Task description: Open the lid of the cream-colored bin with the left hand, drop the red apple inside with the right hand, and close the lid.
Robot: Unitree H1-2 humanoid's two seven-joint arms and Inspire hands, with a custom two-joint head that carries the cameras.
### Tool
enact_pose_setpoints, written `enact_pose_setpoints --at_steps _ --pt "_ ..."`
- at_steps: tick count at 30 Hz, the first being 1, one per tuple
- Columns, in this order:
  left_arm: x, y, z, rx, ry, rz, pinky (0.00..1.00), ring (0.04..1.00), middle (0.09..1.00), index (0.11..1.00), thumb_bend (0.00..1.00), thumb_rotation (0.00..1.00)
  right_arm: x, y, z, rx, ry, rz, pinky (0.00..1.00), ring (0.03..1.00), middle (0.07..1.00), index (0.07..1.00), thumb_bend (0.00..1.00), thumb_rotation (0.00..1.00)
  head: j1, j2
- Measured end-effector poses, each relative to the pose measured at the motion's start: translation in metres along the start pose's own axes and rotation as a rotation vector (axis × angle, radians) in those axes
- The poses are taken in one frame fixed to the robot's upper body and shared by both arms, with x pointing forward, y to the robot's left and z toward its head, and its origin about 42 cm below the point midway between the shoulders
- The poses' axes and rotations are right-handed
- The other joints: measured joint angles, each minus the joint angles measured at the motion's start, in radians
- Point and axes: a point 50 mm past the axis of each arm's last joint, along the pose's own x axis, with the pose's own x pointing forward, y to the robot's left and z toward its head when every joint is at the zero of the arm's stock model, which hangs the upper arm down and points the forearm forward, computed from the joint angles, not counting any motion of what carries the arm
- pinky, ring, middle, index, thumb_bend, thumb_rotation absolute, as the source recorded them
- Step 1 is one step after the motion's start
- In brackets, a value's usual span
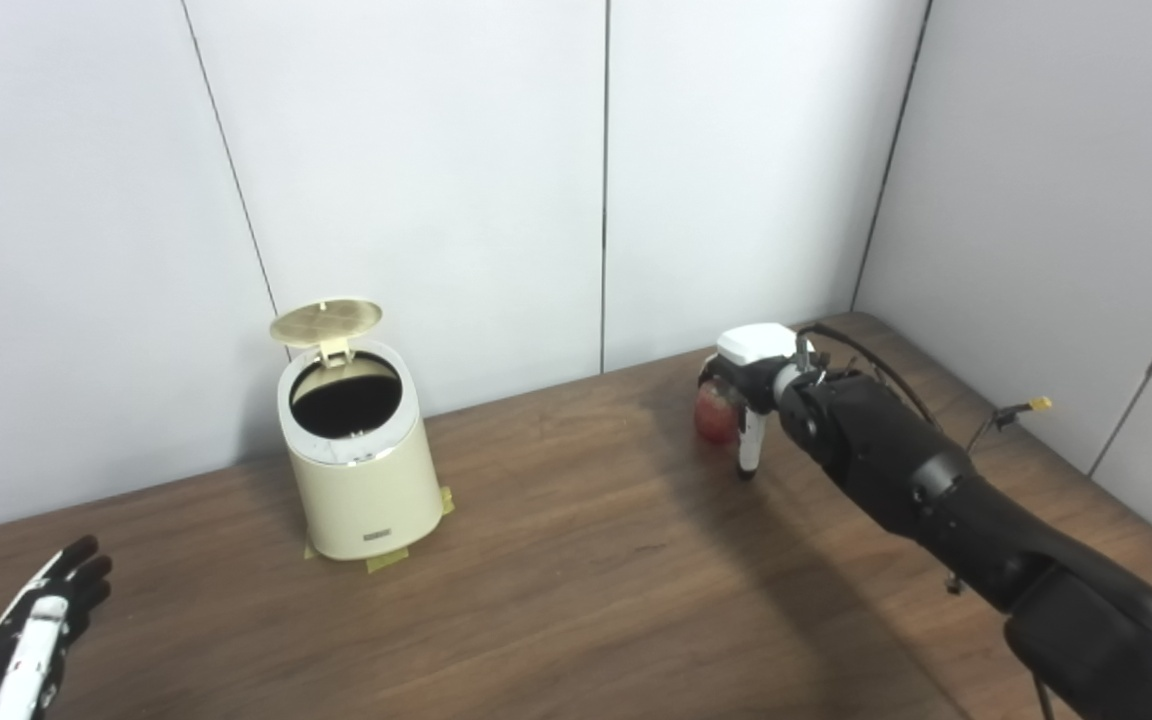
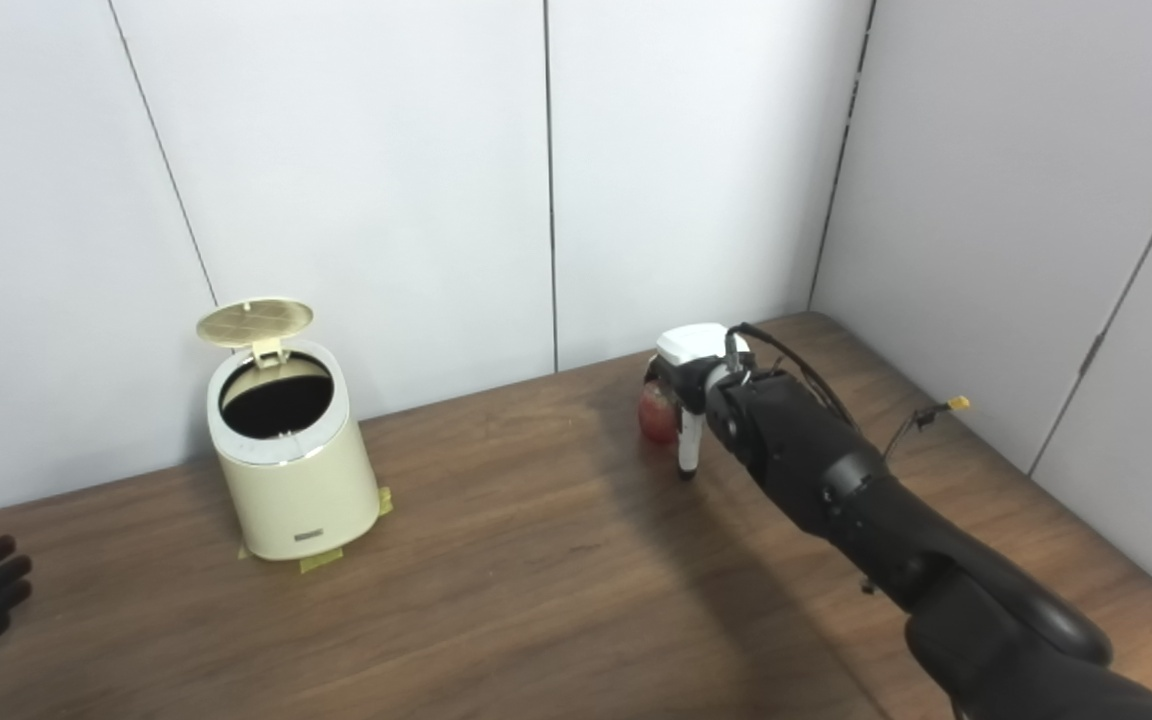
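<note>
1. The cream-colored bin (image 1: 361, 470) stands upright on the left part of the wooden table (image 1: 576, 570), toward the far side and close to the white wall panels (image 1: 416, 150).
2. Its lid (image 1: 326, 320) is raised and tilted back on the hinge at the far rim, so the dark round opening (image 1: 347, 397) is exposed.
3. Strips of yellowish tape (image 1: 386, 562) show at the foot of the bin, on the near and right sides.
4. The red apple (image 1: 715, 413) is on the far right of the table, well apart from the bin and close to the right corner of the walls.
5. The right hand (image 1: 751, 385) is directly at the apple: its white back sits over the top of the fruit and its fingers (image 1: 749, 448) come down on the right side, with one white finger reaching to the table surface.
6. The hand looks curled around the apple, but the far side of the grasp is hidden, so I cannot tell whether it truly grips it; the fruit rests on the table.
7. The right arm (image 1: 936, 490) stretches in from the near right edge across the table.
8. The left hand (image 1: 31, 625) is raised above the table at the near left corner, well away from the bin, its fingers extended, spread a little and holding nothing.
</note>
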Motion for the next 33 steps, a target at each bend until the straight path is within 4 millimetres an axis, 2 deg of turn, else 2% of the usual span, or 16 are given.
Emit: enact_pose_setpoints --at_steps 3,9,12,14,17,18,19,20,24,28,33 --pt "0.000 -0.001 0.000 0.006 0.001 -0.006 0.96 0.919 0.903 0.890 0.15 0.88 0.000 0.001 0.000 0.013 0.002 -0.003 0.79 0.889 0.857 0.771 0.85 0.12 -0.002 0.003" --pt "0.000 -0.002 0.000 0.007 0.002 -0.013 0.99 0.943 0.922 0.887 0.16 0.88 -0.001 0.002 -0.001 0.033 0.006 -0.020 0.75 0.861 0.842 0.765 0.84 0.11 0.000 0.005" --pt "0.001 -0.004 -0.001 0.009 0.006 -0.024 0.99 0.937 0.920 0.883 0.17 0.89 -0.001 0.003 -0.001 0.042 0.004 -0.031 0.69 0.801 0.781 0.753 0.84 0.08 -0.002 0.005" --pt "0.001 -0.004 -0.001 0.013 0.008 -0.028 0.99 0.939 0.921 0.885 0.17 0.89 -0.001 0.004 0.000 0.054 0.002 -0.042 0.69 0.786 0.756 0.745 0.84 0.06 0.002 0.008" --pt "0.001 -0.002 -0.001 0.020 0.009 -0.032 0.99 0.935 0.924 0.888 0.18 0.89 -0.002 0.006 0.000 0.105 0.004 -0.050 0.65 0.676 0.675 0.702 0.82 0.01 0.002 0.009" --pt "0.001 -0.001 -0.001 0.022 0.009 -0.032 1.00 0.940 0.923 0.888 0.18 0.90 -0.002 0.007 0.000 0.122 0.005 -0.054 0.58 0.594 0.563 0.586 0.65 0.00 0.002 0.009" --pt "0.001 -0.001 -0.001 0.025 0.010 -0.033 1.00 0.943 0.922 0.889 0.17 0.91 -0.002 0.008 0.000 0.143 0.002 -0.062 0.52 0.490 0.537 0.537 0.57 0.00 0.000 0.012" --pt "0.001 -0.001 -0.001 0.028 0.010 -0.037 1.00 0.944 0.922 0.889 0.16 0.91 -0.003 0.011 0.002 0.152 -0.006 -0.074 0.49 0.455 0.529 0.513 0.54 0.00 0.000 0.014" --pt "0.000 0.000 -0.001 0.039 0.012 -0.043 0.96 0.923 0.917 0.894 0.12 0.96 -0.005 0.015 0.005 0.172 -0.025 -0.118 0.50 0.450 0.537 0.459 0.52 0.00 0.000 0.014" --pt "0.001 0.000 -0.001 0.042 0.012 -0.046 0.99 0.940 0.931 0.898 0.15 0.98 -0.005 0.016 0.004 0.180 -0.024 -0.124 0.47 0.432 0.539 0.481 0.51 0.00 -0.003 0.018" --pt "0.001 -0.001 -0.001 0.037 0.011 -0.045 0.98 0.930 0.918 0.887 0.13 1.00 -0.005 0.017 0.005 0.185 -0.010 -0.129 0.46 0.431 0.542 0.484 0.51 0.00 0.000 0.020"
